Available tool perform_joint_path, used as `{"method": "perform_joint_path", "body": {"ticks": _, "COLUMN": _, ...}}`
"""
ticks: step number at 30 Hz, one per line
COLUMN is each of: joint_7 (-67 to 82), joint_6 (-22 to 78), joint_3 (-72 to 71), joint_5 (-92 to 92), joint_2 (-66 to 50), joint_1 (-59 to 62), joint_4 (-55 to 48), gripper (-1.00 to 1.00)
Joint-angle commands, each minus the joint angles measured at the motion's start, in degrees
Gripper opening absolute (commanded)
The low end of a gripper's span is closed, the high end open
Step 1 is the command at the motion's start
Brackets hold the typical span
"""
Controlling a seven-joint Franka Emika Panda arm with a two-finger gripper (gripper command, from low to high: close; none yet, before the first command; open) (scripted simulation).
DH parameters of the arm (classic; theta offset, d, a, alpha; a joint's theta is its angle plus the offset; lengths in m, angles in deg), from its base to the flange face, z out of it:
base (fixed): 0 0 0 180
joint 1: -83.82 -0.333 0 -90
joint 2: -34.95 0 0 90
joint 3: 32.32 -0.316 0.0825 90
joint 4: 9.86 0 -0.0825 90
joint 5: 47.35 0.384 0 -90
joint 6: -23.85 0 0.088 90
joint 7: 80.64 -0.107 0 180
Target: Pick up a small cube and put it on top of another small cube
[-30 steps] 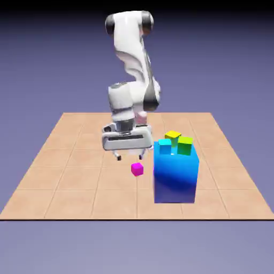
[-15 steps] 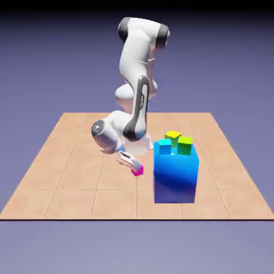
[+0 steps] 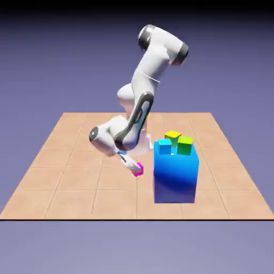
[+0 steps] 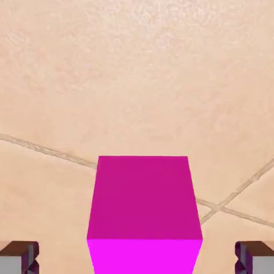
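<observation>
Low, tilted gripper point(image 3: 130, 163) at magenta small cube point(image 3: 138, 170), not yet touching; beside big blue block point(image 3: 175, 176) carrying yellow cube point(image 3: 173, 136) and green cube point(image 3: 185, 144).

Magenta small cube point(image 3: 138, 170) point(image 4: 144, 214) on tiled table

No writing, label, brand mark, number or sign can be read in either view. The white arm point(image 3: 140, 101), the tiled worktop point(image 3: 64, 176), the pink cube point(image 3: 138, 170), the big blue block point(image 3: 176, 176) with the yellow cube point(image 3: 173, 136) and green cube point(image 3: 185, 143) on it, and the plain backdrop all show bare, unmarked surfaces. In the hand view the pink cube point(image 4: 143, 214) and the tiles around it are likewise blank.
</observation>
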Motion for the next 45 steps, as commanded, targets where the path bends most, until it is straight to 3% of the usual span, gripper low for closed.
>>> {"method": "perform_joint_path", "body": {"ticks": 1, "joint_7": 0.9, "joint_6": -0.2, "joint_3": -2.1, "joint_5": 1.8, "joint_2": -1.0, "joint_1": 0.9, "joint_4": 0.0, "gripper": 0.00}}
{"method": "perform_joint_path", "body": {"ticks": 2, "joint_7": 1.2, "joint_6": -0.3, "joint_3": -2.9, "joint_5": 2.5, "joint_2": -1.5, "joint_1": 1.3, "joint_4": 0.0, "gripper": 0.00}}
{"method": "perform_joint_path", "body": {"ticks": 3, "joint_7": 1.2, "joint_6": -0.3, "joint_3": -2.9, "joint_5": 2.5, "joint_2": -1.5, "joint_1": 1.3, "joint_4": 0.0, "gripper": -1.00}}
{"method": "perform_joint_path", "body": {"ticks": 13, "joint_7": -5.9, "joint_6": 0.4, "joint_3": 14.3, "joint_5": -11.3, "joint_2": 8.5, "joint_1": -5.4, "joint_4": 0.0, "gripper": -1.00}}
{"method": "perform_joint_path", "body": {"ticks": 32, "joint_7": -35.2, "joint_6": -3.5, "joint_3": -24.1, "joint_5": -12.3, "joint_2": 44.6, "joint_1": 32.2, "joint_4": -7.3, "gripper": -1.00}}
{"method": "perform_joint_path", "body": {"ticks": 45, "joint_7": -60.9, "joint_6": 6.0, "joint_3": -51.1, "joint_5": -24.2, "joint_2": 58.2, "joint_1": 47.5, "joint_4": -10.0, "gripper": -1.00}}
